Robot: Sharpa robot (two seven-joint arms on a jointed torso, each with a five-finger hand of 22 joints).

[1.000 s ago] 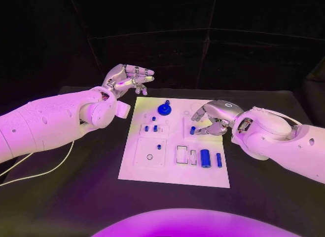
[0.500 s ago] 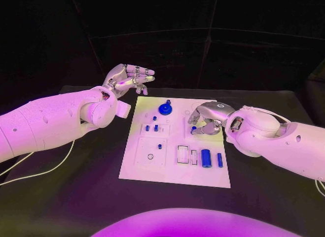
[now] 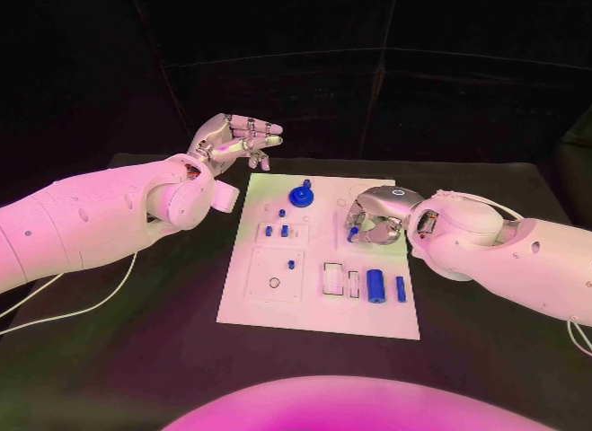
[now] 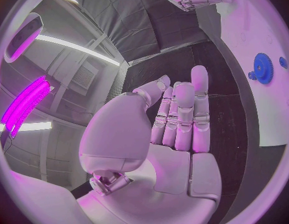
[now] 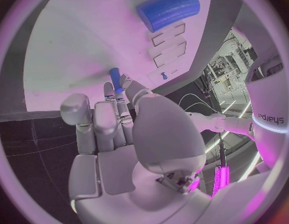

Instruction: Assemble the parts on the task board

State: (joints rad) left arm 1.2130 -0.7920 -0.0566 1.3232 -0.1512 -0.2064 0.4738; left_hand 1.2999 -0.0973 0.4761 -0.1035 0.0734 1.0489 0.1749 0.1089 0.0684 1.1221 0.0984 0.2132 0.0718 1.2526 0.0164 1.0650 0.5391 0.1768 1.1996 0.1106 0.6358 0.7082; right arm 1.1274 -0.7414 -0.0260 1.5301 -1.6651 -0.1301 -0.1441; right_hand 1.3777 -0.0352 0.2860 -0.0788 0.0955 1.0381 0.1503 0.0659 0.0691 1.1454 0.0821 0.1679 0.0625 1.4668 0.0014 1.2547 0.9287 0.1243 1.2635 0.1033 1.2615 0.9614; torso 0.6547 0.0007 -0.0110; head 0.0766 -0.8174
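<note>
Task board [image 3: 315,319]: white plate lying flat in the middle of the black table [image 3: 140,359], long side running away from the robot.

Right hand [image 3: 374,220]: over the right half of the board, near its far end. Fingers curled inward, and a small blue peg [image 3: 356,233] is pinched at the fingertips. In the right wrist view the same peg [image 5: 116,79] stands out from between the fingertips [image 5: 124,83], pointing toward the white board surface. Cannot tell whether the peg tip touches the board.

Left hand [image 3: 231,142]: raised off the table beyond the board's far left corner, well apart from all parts. Left wrist view shows the fingers [image 4: 181,114] extended side by side, nothing in the palm; hand is empty and relaxed.

Parts on the board:
- blue gear [image 3: 300,197] with an upright knob, far end, centre.
- two short blue pegs [image 3: 277,231] standing side by side in the left column.
- one small blue peg [image 3: 290,265] lower in the left column.
- large blue cylinder [image 3: 375,286] lying near the right edge, with a thinner blue pin [image 3: 400,289] just beside it.

A white cable [image 3: 63,314] lies on the table under the left arm.
</note>
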